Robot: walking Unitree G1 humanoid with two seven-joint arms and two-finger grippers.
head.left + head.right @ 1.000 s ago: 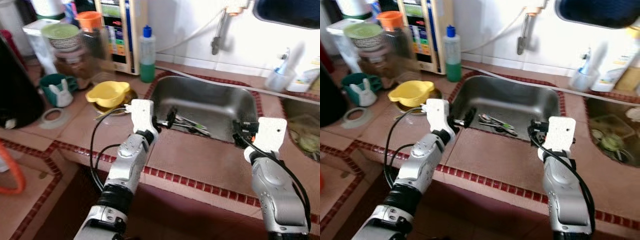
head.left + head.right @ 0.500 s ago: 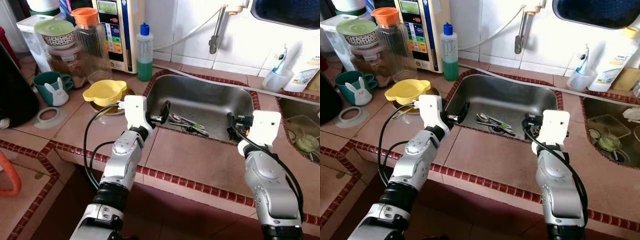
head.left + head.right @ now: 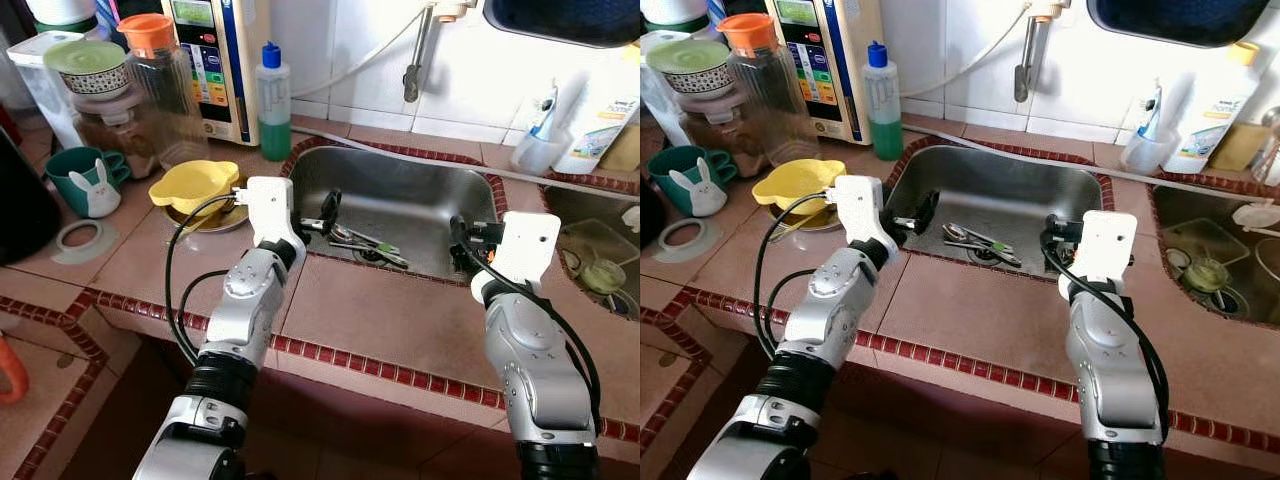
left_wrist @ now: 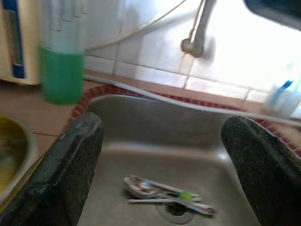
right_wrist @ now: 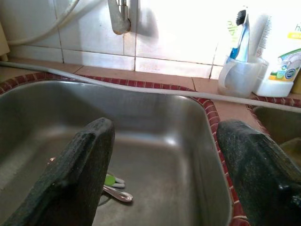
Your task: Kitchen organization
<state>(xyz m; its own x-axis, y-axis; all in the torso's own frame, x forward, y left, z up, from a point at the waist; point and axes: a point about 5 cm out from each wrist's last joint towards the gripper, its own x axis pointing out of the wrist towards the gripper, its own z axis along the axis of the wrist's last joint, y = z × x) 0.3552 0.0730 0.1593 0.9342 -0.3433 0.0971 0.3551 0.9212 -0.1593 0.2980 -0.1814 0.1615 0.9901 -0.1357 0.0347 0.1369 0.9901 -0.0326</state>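
Several pieces of cutlery (image 3: 365,243), one with a green handle, lie by the drain of the steel sink (image 3: 400,185). My left gripper (image 3: 322,212) hovers over the sink's front left corner, open and holding nothing. Open as well, my right gripper (image 3: 462,240) hangs over the front right part of the basin. In the left wrist view the cutlery (image 4: 164,194) lies below and between the spread fingers (image 4: 70,165). The right wrist view has the cutlery (image 5: 113,187) low beside one finger (image 5: 80,174).
A yellow bowl (image 3: 192,186) on a plate sits left of the sink. Behind it stand a green soap bottle (image 3: 272,100) and a jar with an orange lid (image 3: 155,80), and left of the bowl a teal bunny mug (image 3: 88,180). A toothbrush cup (image 3: 535,150) and a second basin (image 3: 600,260) lie to the right.
The camera has shifted and the picture has sharpened. Both grippers sit a little further in over the sink's front rim and stay open.
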